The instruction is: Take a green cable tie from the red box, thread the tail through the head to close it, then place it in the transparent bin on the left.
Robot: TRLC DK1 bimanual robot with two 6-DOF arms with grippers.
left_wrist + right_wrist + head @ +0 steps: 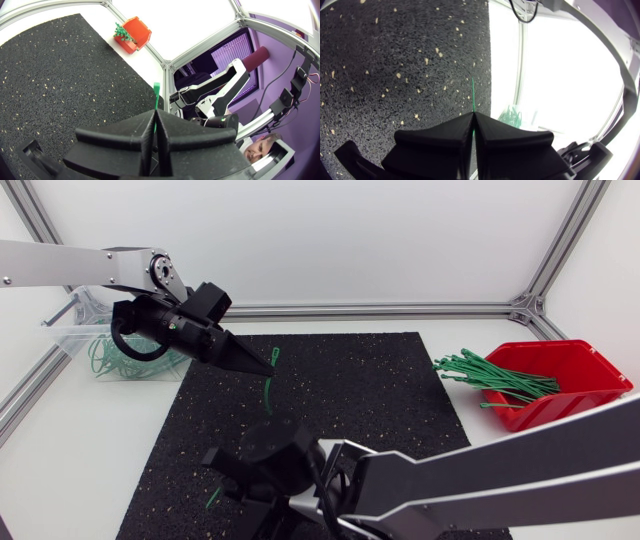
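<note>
Over the mat [60, 75], left gripper's [155, 119] green tie [156, 97] juts ahead

Rough speckled mat [380, 400]; glossy red plastic box [585, 365]; smooth green plastic cable ties [500, 380].

Arms: I count two, the left arm [60, 265] coming in at the upper left of the frame and the right arm [500, 480] at the lower right.
Grippers: two, the left gripper [156, 111] and the right gripper [472, 114].
Held ties: one, pinched in both grippers.
Red box: one [575, 405], at the right of the frame.
Boxed ties: one bundle [495, 375], too many for me to count.
Transparent bin: one [65, 330], at the upper left.
Binned ties: a tangle [125, 360], which I cannot count.
Black mat: one [380, 390].
</note>
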